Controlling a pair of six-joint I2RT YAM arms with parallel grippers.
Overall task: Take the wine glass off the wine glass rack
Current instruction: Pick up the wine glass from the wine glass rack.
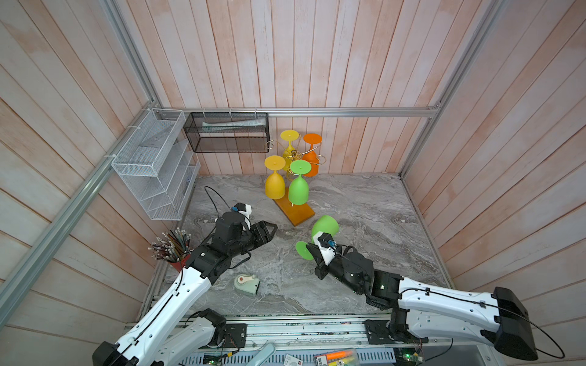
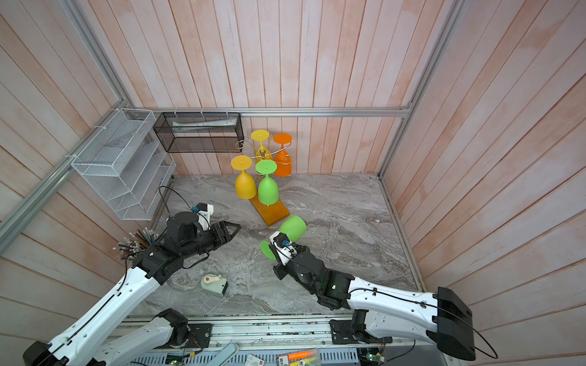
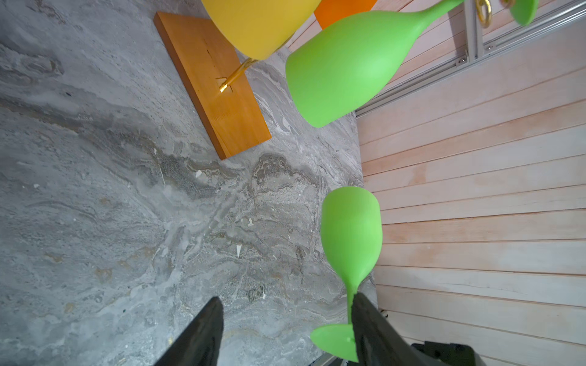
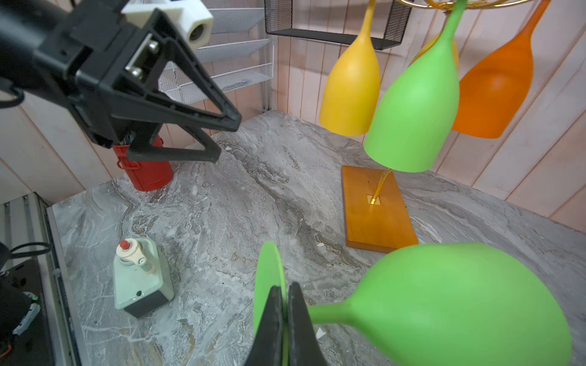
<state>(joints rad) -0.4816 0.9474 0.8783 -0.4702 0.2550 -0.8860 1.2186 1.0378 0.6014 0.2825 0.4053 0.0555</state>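
The wine glass rack point(image 1: 296, 213) is a gold wire stand on an orange-brown base point(image 4: 377, 215) at the back of the marble table. Several glasses hang from it upside down: two yellow, one orange point(image 1: 312, 158) and one green point(image 1: 298, 190). Another green wine glass point(image 1: 325, 225) is off the rack and tilted on its side in front of the base. My right gripper point(image 4: 287, 290) is shut on its round foot. My left gripper point(image 1: 272, 229) is open and empty to the left of the base, pointing toward the held glass point(image 3: 350, 234).
A red cup of pens point(image 1: 179, 261) stands at the table's left edge. A pale green device with a red button point(image 1: 246, 283) lies near the front. A white wire shelf point(image 1: 152, 164) and a black mesh basket point(image 1: 228, 133) hang on the walls.
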